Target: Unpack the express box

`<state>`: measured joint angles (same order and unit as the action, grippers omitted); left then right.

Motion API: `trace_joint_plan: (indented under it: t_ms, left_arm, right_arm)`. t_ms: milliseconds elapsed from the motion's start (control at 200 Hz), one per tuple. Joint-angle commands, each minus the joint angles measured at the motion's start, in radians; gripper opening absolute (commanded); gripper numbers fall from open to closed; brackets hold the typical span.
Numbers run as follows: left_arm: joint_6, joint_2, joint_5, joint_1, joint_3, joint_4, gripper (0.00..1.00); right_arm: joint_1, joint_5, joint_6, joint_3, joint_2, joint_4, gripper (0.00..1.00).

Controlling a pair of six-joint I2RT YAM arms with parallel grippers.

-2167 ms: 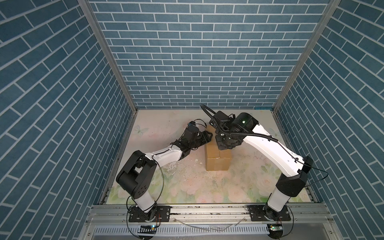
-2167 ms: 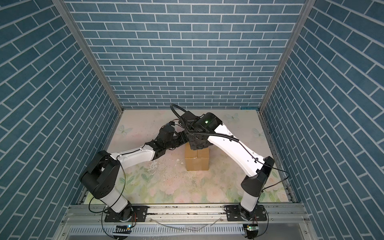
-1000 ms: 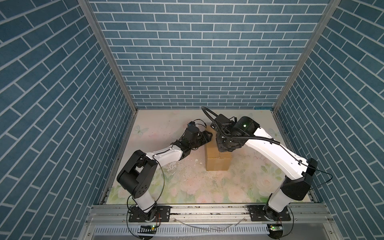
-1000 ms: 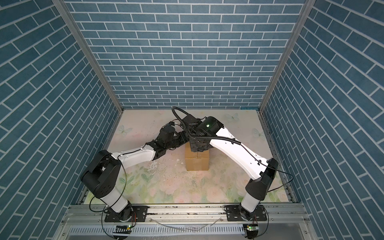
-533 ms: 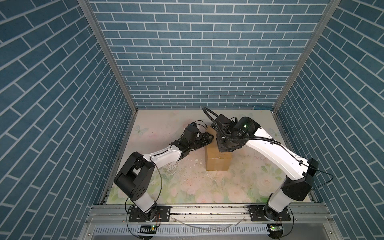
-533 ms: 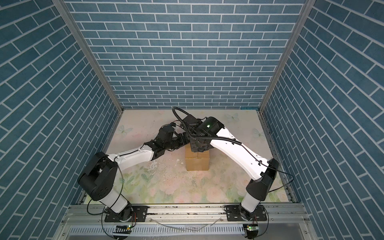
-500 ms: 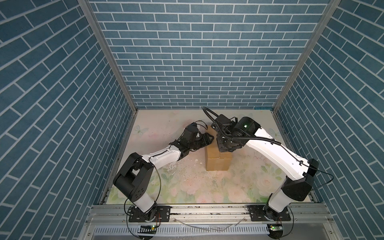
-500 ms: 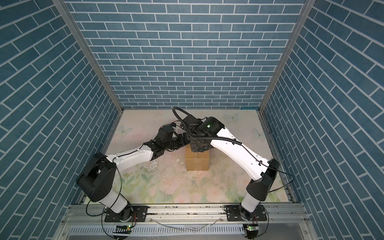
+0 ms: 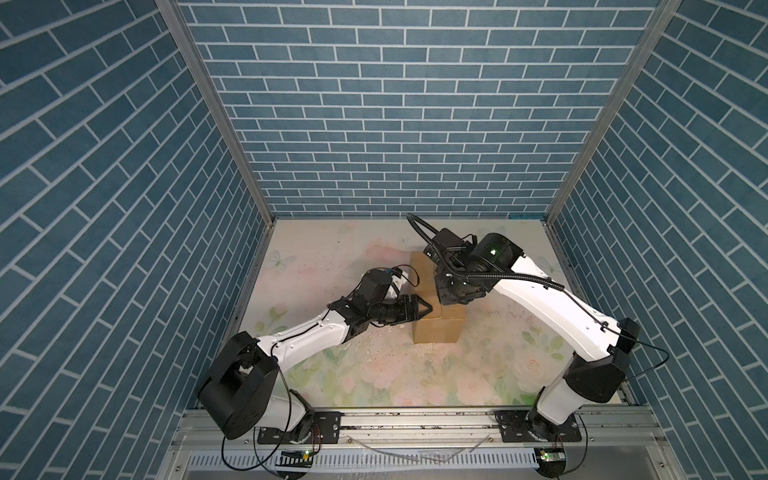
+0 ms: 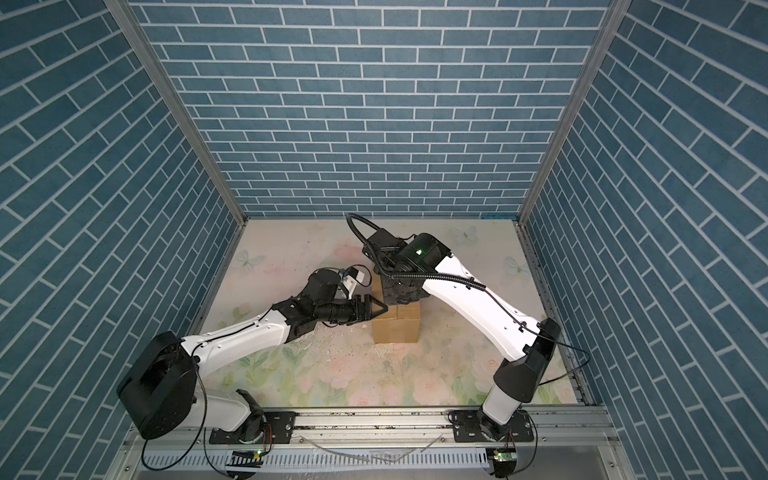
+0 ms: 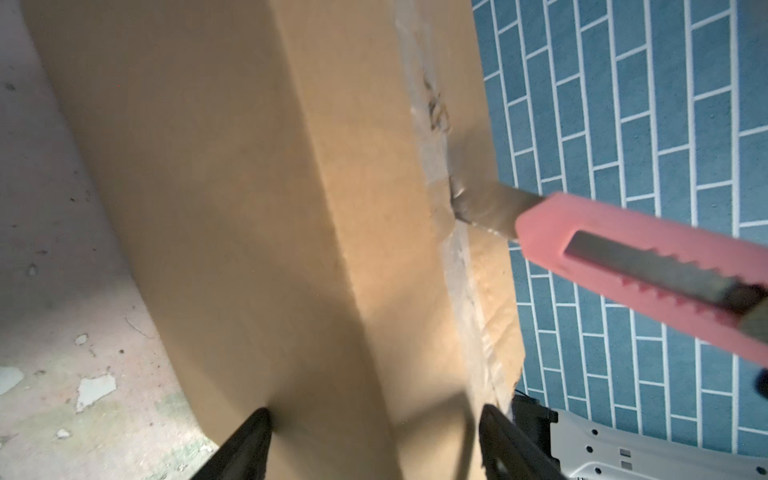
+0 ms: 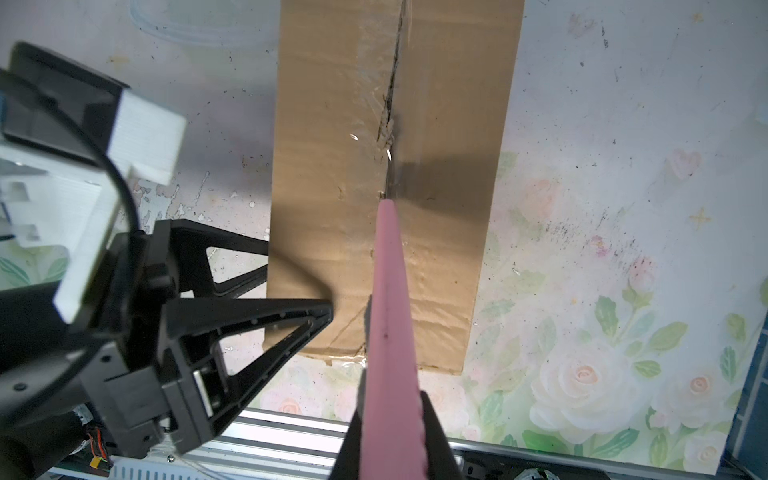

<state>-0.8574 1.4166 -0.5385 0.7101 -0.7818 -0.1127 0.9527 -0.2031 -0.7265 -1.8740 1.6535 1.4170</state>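
Now | count: two grippers, one express box (image 9: pixel 438 338), one pink knife (image 12: pixel 390 316) | left gripper (image 9: pixel 426 311) at the box's 8 o'clock, jaws spread wide astride its top left edge | express box at the middle of the table (image 9: pixel 332 374), long axis 12 to 6 o'clock | right gripper (image 12: pixel 390 409) over it, clamped on the pink knife, blade (image 11: pixel 486 205) in the taped seam (image 12: pixel 391 83).

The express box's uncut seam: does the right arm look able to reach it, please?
Probably yes: the right gripper holds the pink knife in the express box seam, and the left gripper straddles its side edge, short of that line.
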Motion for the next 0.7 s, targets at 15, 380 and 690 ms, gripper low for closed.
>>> trace_joint_plan:
  t_ms: [15, 380, 690]
  left_arm:
    - [-0.065, 0.025, 0.052, 0.035, 0.047, -0.117, 0.77]
    - [-0.181, 0.026, 0.338, 0.101, 0.11, -0.219, 0.75]
    - [-0.214, 0.052, 0.471, 0.109, 0.087, -0.192, 0.74]
  right_arm:
    - [0.002, 0.106, -0.006, 0.028, 0.023, 0.087, 0.0]
    - [0.004, 0.146, -0.007, -0.012, 0.031, 0.125, 0.0]
    - [0.013, 0.163, -0.004, -0.018, 0.022, 0.183, 0.0]
